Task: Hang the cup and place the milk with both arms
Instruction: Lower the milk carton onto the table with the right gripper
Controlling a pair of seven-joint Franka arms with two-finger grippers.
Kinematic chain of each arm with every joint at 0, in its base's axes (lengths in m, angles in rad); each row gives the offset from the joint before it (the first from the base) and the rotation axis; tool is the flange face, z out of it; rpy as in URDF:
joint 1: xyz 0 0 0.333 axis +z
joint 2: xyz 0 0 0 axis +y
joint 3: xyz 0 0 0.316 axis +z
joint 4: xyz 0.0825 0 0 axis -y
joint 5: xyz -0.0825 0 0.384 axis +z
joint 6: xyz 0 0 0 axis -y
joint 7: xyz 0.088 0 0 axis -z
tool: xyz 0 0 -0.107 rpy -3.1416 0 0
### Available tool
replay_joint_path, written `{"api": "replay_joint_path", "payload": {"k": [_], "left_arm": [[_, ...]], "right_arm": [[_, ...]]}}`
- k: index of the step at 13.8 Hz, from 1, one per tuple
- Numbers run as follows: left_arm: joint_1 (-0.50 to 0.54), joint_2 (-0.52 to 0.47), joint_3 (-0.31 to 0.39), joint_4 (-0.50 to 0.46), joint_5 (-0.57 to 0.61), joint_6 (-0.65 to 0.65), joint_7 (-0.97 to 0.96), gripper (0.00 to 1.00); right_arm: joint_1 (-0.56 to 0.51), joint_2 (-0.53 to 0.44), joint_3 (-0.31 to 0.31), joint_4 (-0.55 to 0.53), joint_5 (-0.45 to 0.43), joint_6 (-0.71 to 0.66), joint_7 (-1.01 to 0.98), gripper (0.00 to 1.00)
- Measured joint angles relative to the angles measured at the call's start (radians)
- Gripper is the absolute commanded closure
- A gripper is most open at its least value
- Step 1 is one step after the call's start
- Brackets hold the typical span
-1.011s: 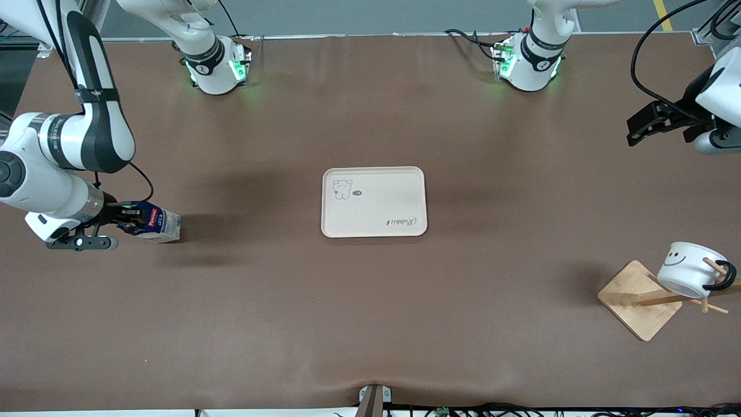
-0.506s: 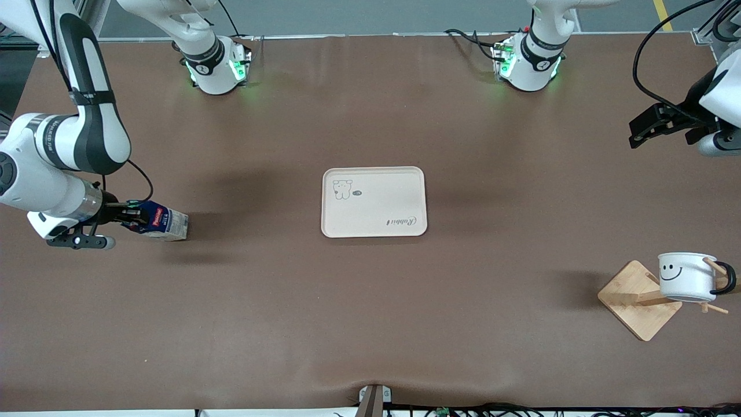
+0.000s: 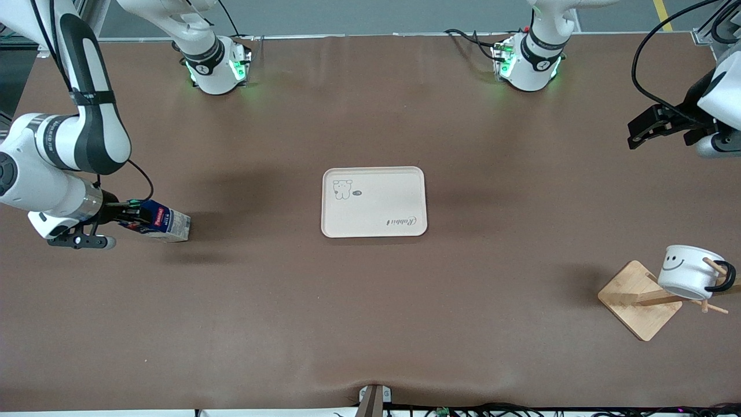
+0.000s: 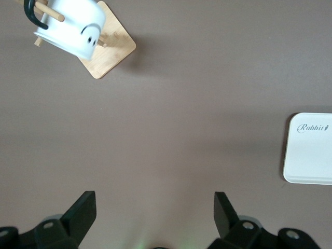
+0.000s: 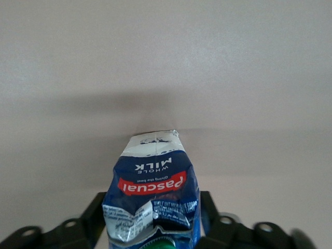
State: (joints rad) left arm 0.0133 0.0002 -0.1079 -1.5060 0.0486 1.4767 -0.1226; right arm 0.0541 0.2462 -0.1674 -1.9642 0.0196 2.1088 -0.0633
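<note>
1. The milk carton (image 3: 157,223) is upright at the right arm's end of the table, its pale base down and its green cap (image 5: 167,244) pointing up into the right gripper (image 3: 124,218); whether the base is touching the table I cannot tell.
2. The right gripper is bracketing the carton's cap end, one finger on each side; whether it is clamping or letting go I cannot tell.
3. The carton's long axis is running in line with the gripper, downward, and the cream tray (image 3: 374,201) is sitting well apart at mid-table.
4. The smiley cup (image 3: 688,279) is hanging by its black handle on the wooden rack (image 3: 637,300) at the left arm's end.
5. The left gripper (image 3: 651,126) is waiting with jaws spread wide and empty, over bare table.
</note>
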Motion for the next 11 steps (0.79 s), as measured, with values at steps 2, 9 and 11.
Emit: {"api": "replay_joint_path", "payload": {"k": [2, 9, 11], "left_arm": [[0.000, 0.000, 0.000, 0.000, -0.002, 0.001, 0.000, 0.00], [-0.002, 0.000, -0.001, 0.000, -0.002, 0.002, 0.000, 0.00], [-0.001, 0.000, -0.001, 0.000, -0.002, 0.003, 0.000, 0.00]], "right_arm": [[0.000, 0.000, 0.000, 0.000, 0.001, 0.000, 0.000, 0.08], [0.000, 0.000, 0.001, -0.001, 0.003, 0.000, 0.000, 0.00], [0.001, 0.000, 0.006, -0.001, 0.003, 0.000, 0.000, 0.00]]}}
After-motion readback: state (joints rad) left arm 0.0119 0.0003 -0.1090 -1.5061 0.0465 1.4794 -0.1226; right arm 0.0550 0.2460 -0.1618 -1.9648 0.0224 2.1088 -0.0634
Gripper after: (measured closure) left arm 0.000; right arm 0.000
